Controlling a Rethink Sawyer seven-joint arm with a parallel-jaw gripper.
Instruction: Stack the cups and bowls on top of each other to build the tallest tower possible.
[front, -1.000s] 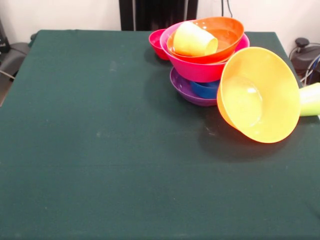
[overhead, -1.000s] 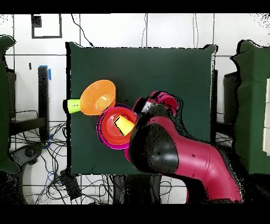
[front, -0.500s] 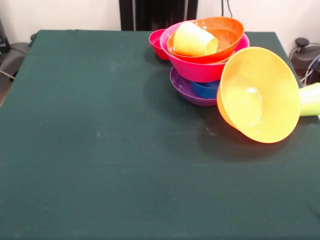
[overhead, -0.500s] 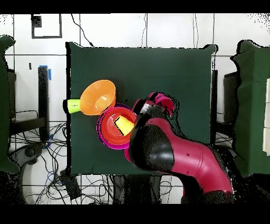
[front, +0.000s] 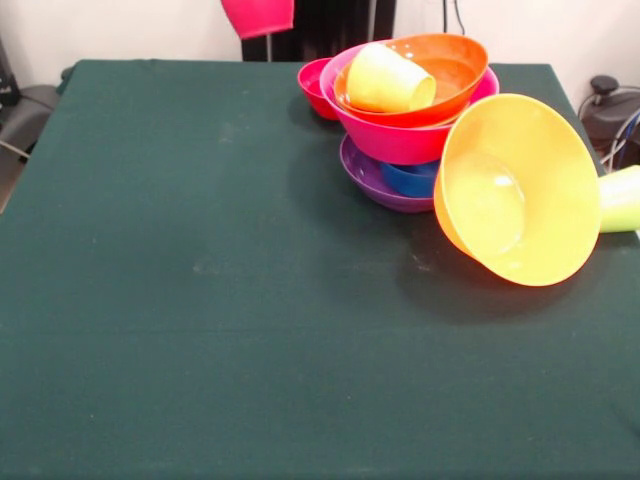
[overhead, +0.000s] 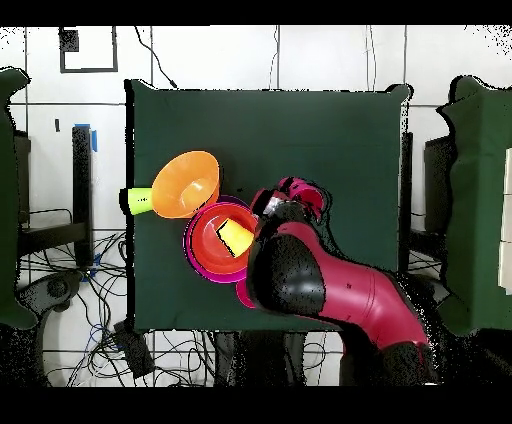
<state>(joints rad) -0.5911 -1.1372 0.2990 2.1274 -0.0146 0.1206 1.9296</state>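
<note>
A: Where do we stand with the tower (front: 410, 120)?

B: We see it at the far right of the green surface (front: 200, 300): the purple bowl (front: 372, 180) lowest, the small blue bowl (front: 412, 178) in it, the large pink bowl (front: 400, 135) sitting on those, the red-orange bowl (front: 455, 70) nested in the pink one, and the yellow cup (front: 388, 80) lying on its side in the top bowl. The small red bowl (front: 316, 88) sits on the surface just behind the pile, touching or nearly so.

A: And what is left out?

B: The light orange bowl (front: 520, 190) is tipped on its side right beside the tower, mouth toward the front camera, with the lime green cup (front: 620, 198) lying just behind it at the surface's right edge. We judge the stacking to be part done.

A: The pincer?

B: It is closed on a pink cup. In the front view only that cup shows at the top edge, and from above the arm's bulk (overhead: 300, 270) hides its end.

A: The next move, then?

B: In our judgement, once the pink cup is set down, the tipped orange bowl wants righting and lifting onto the pile. It leans near the tower, so a careless push could shove the stack.

A: Room to work?

B: Plenty toward the left and front, where the surface is bare. The right edge is close, and the lime cup could roll off it.
</note>
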